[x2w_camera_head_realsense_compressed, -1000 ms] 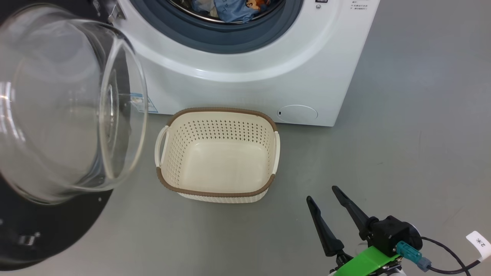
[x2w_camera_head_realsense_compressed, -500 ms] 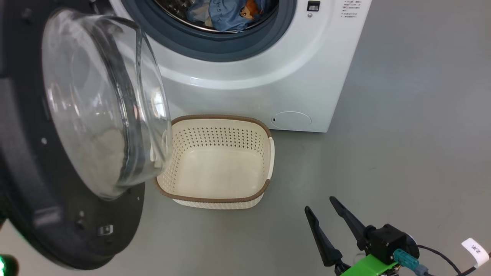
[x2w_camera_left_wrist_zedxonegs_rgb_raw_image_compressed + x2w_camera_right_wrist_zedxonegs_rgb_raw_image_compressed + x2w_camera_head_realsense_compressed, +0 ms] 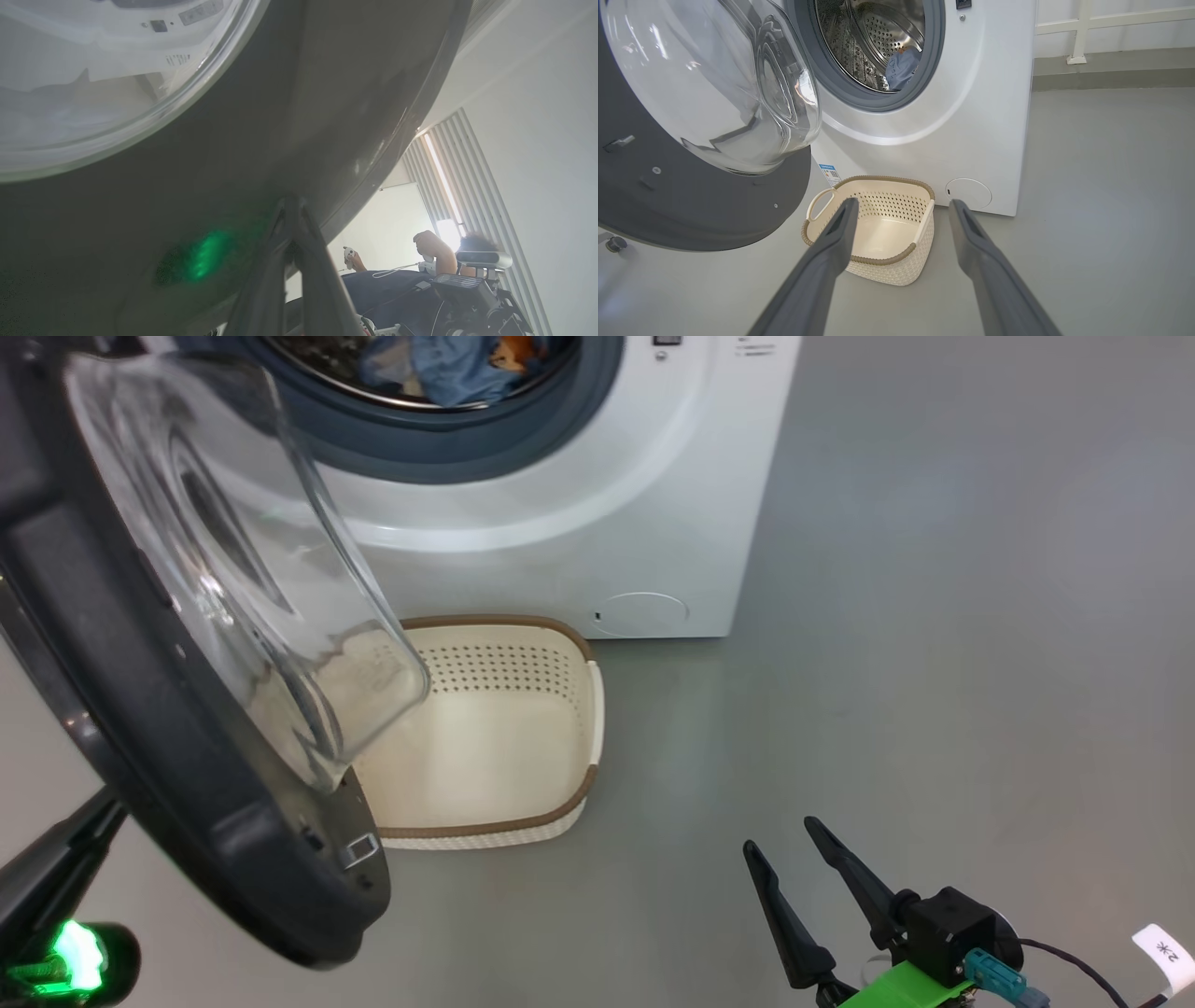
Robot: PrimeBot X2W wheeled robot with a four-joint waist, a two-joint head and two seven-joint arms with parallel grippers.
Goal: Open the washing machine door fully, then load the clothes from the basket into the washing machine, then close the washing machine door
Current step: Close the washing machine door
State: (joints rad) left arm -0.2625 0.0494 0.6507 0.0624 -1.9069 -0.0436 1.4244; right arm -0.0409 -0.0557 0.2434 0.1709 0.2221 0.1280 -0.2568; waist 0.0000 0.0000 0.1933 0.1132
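Observation:
The washing machine (image 3: 560, 551) stands at the top, with blue clothes (image 3: 448, 364) lying inside its steel drum. Its door (image 3: 187, 775) hangs partway swung at the left, glass bowl facing the drum. My left gripper (image 3: 98, 812) is shut, its tips (image 3: 289, 205) pressed against the door's (image 3: 280, 116) black outer face. The cream basket (image 3: 485, 828) sits on the floor before the machine, empty, partly behind the door. My right gripper (image 3: 784, 835) hovers open over the floor at the lower right; in its wrist view the gripper (image 3: 901, 210) frames the basket (image 3: 878, 261), the door (image 3: 691, 205) and the clothes (image 3: 901, 65).
Grey floor spreads to the right of the machine (image 3: 971, 116) and around the basket. A round lower flap (image 3: 639, 613) is on the machine's front. A person (image 3: 434, 252) is behind the door in the left wrist view. A white rail (image 3: 1078, 28) runs along the back wall.
The door has swung in toward the drum and now covers the basket's left side. My left gripper has come into the head view at the lower left. The head camera has shifted.

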